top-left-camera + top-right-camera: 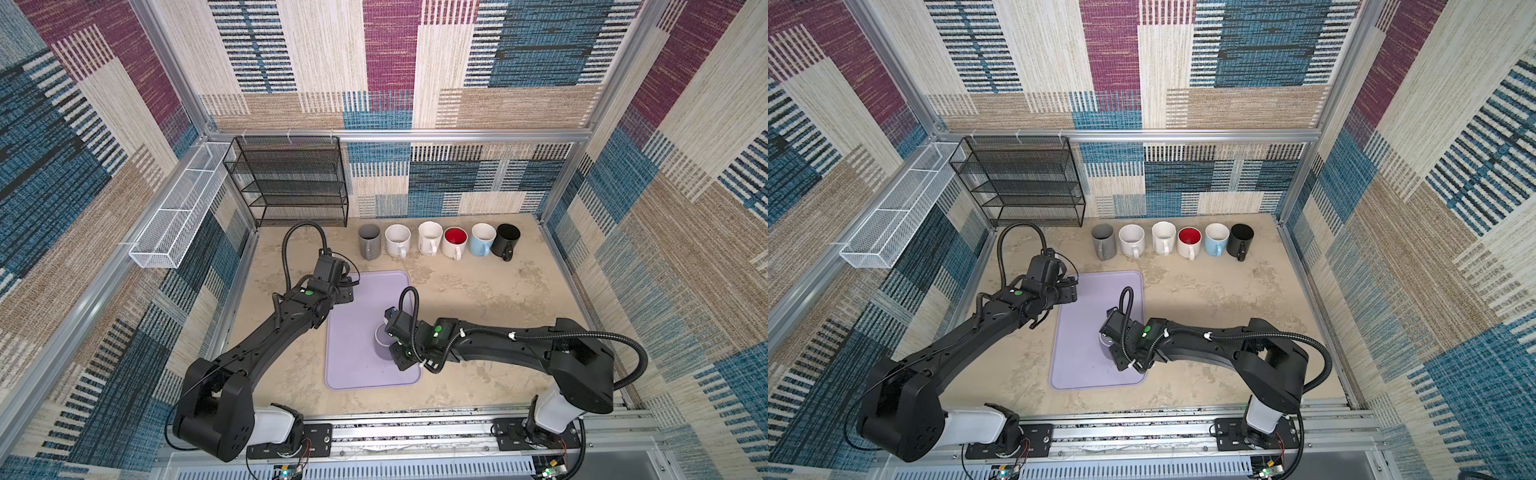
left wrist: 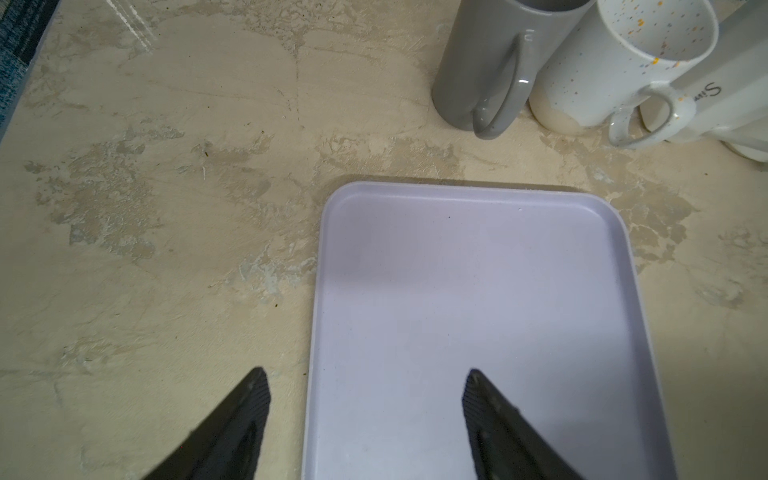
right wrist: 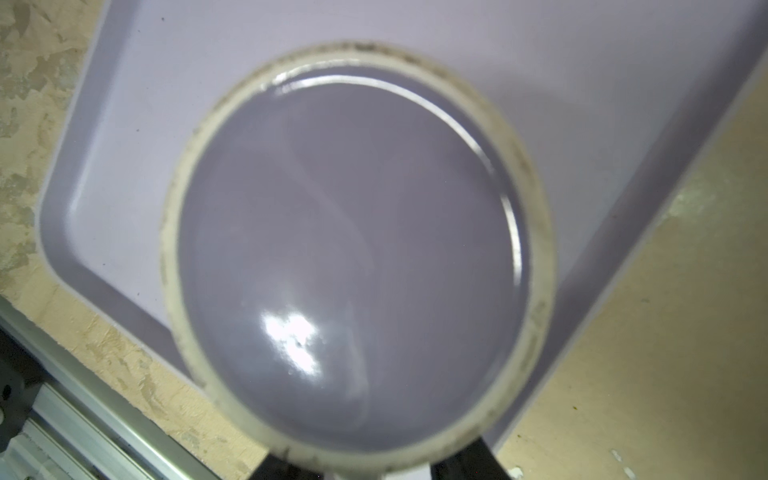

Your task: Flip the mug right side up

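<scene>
My left gripper (image 2: 365, 376) gapes over the lavender tray (image 2: 478, 195); a grey mug (image 2: 478, 62) and a speckled mug (image 2: 615, 70) stand beyond.

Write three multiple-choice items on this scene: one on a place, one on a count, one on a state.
1. Where is the lavender mug? A in the black rack; B over the tray; C on bare tabletop.
2. How many mugs form the back row? A four; B six; C eight.
3. The left gripper is: A open, empty; B shut on a mug; C shut on the tray.
1 B: in both top views it lies inside the tray's outline. 2 B: six stand side by side. 3 A: its fingers stand apart, nothing between.
</scene>
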### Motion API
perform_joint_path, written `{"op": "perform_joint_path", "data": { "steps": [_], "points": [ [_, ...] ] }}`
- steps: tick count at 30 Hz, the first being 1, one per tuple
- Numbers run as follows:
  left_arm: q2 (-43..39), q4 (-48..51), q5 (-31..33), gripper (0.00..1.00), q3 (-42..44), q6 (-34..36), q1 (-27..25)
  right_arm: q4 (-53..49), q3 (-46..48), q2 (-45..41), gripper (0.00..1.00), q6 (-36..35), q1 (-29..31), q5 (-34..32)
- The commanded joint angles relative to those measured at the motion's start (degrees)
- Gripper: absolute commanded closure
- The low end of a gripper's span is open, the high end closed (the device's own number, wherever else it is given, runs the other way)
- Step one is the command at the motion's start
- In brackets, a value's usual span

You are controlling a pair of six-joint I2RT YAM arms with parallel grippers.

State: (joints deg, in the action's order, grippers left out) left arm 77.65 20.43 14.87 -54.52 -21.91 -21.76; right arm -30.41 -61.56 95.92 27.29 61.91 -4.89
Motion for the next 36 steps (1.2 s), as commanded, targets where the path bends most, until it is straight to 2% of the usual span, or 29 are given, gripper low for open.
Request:
{"op": "perform_joint_path", "data": {
  "steps": [1,14,19,36],
  "points": [
    [-0.4,0.3,1.2,0.25,0.0,0.7,0.1,-2.0,-1.7,0.9,0.6,-1.3,0.0,-2.5],
    [-0.3,1.0,0.9,0.25,-0.5,1.4,0.2,-2.6,-6.5,4.7,0.61,-5.2,-2.8,-3.7],
    [-0.9,1.5,1.1,0.25,-1.0,1.9,0.3,-0.5,-6.8,5.9,0.68,-7.2,-5.4,-3.6],
    [-3.2,2.1,1.1,0.25,-0.4,1.9,0.4,4.6,-15.3,13.4,0.68,-15.1,-13.1,-2.1]
  ]
}}
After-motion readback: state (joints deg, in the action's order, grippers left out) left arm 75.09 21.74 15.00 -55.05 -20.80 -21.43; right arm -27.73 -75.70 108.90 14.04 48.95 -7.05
